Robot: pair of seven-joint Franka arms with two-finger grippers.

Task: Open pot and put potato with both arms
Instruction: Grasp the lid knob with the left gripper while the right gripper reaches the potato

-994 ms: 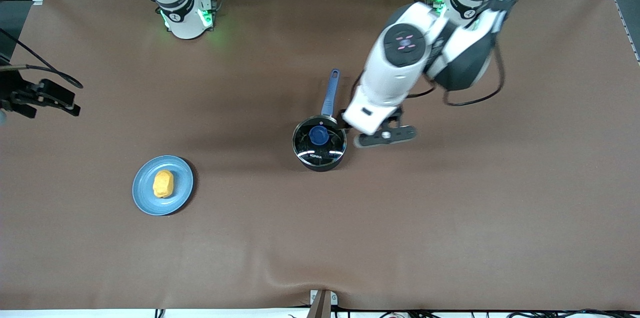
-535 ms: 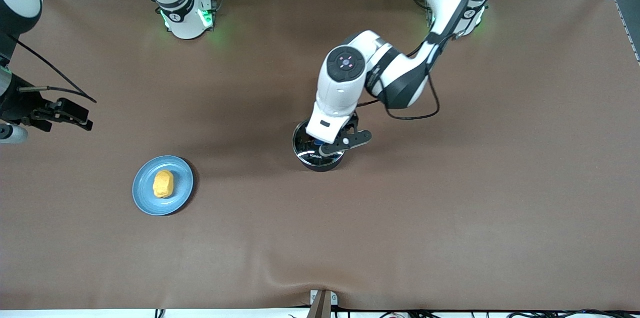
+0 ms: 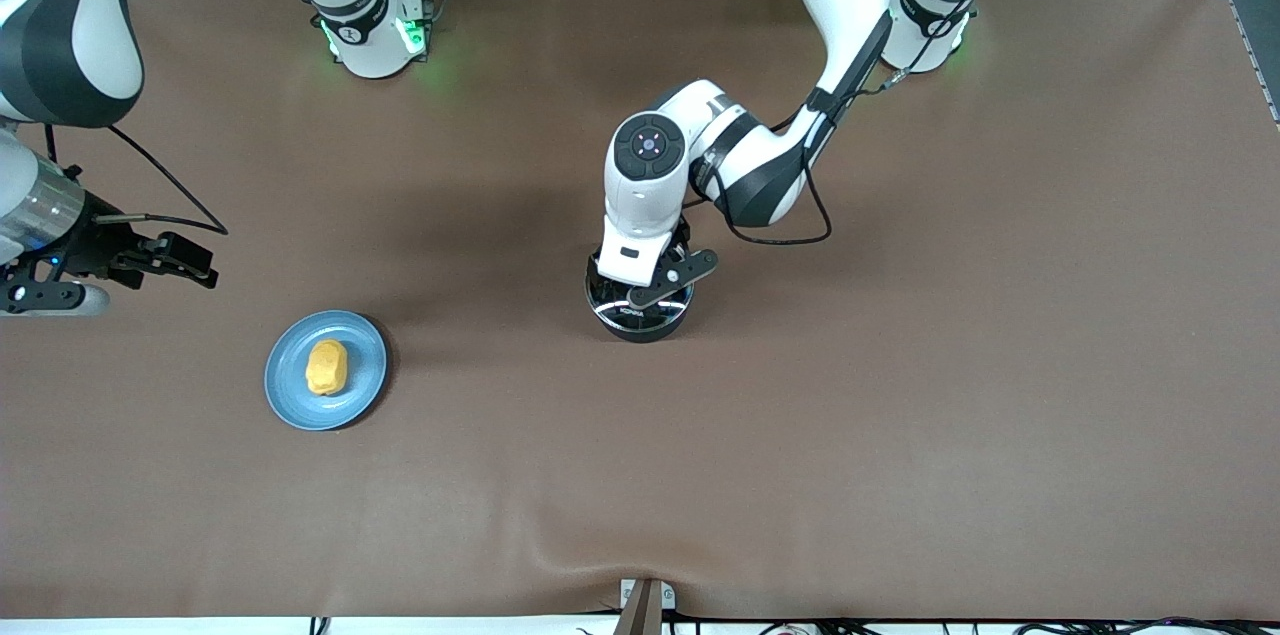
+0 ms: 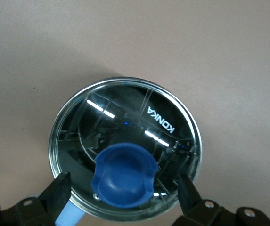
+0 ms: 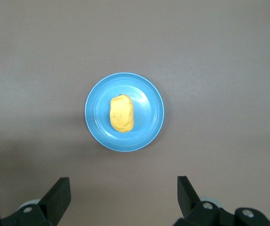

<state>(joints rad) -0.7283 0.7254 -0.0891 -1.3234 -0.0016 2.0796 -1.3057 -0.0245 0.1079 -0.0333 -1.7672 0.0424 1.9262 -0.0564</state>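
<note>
Glass lid [image 4: 125, 150] under open left gripper [image 4: 123, 190]; seemingly untouched.

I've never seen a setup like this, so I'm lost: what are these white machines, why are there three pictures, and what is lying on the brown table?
Two robot arms work at one table, each ending in a two-finger gripper. The wide picture looks down from across the table; the other two come from cameras on the wrists. The left gripper is open over the pot, its fingers either side of the blue knob on the glass lid. The right gripper, also open and holding nothing, hangs above the table near the blue plate, where the potato lies.
</note>
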